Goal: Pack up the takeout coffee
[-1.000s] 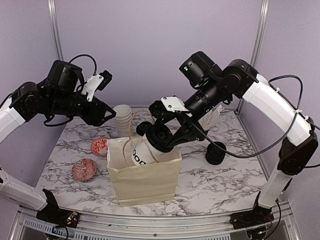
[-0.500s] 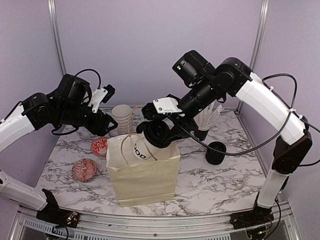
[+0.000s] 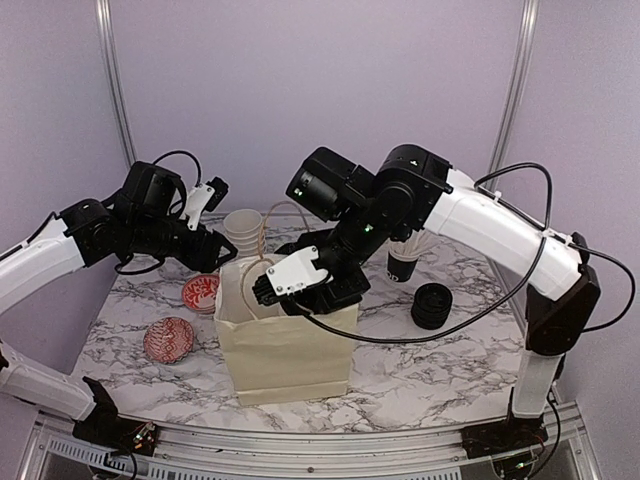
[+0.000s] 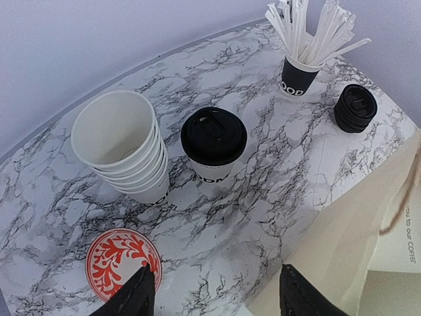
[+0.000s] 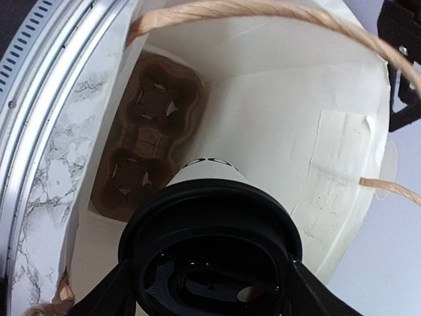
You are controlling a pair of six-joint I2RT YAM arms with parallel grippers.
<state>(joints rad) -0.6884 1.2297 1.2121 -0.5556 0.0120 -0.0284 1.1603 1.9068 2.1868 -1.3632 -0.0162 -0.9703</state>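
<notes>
At the mouth of the paper bag (image 3: 290, 350), the right claw (image 5: 214, 289) is partly spread, its two fingers clamped on either side of a lidded cup (image 5: 210, 224). Its wrist camera looks down past the black lid into the bag, where a brown cardboard carrier (image 5: 148, 131) lies on the bottom. The cup hangs above it, and a twine handle (image 5: 263, 10) arches overhead. From the overhead camera neither the cup nor the carrier shows (the arm covers the cup and part of the bag's inside). The claw's dark body can be seen at the bag's rim.

Off to the left, the left claw (image 4: 214, 299) hangs open with nothing between its fingers, above the marble table (image 4: 276, 171). Its camera picks out a second lidded cup (image 4: 214, 141) standing upright just beside a stack of lidless cups (image 4: 125, 145). Farther back are a black cup of stirrers (image 4: 299, 72) and a stack of black lids (image 4: 355, 108). A red patterned disc (image 4: 123, 263) lies nearer the claw.
</notes>
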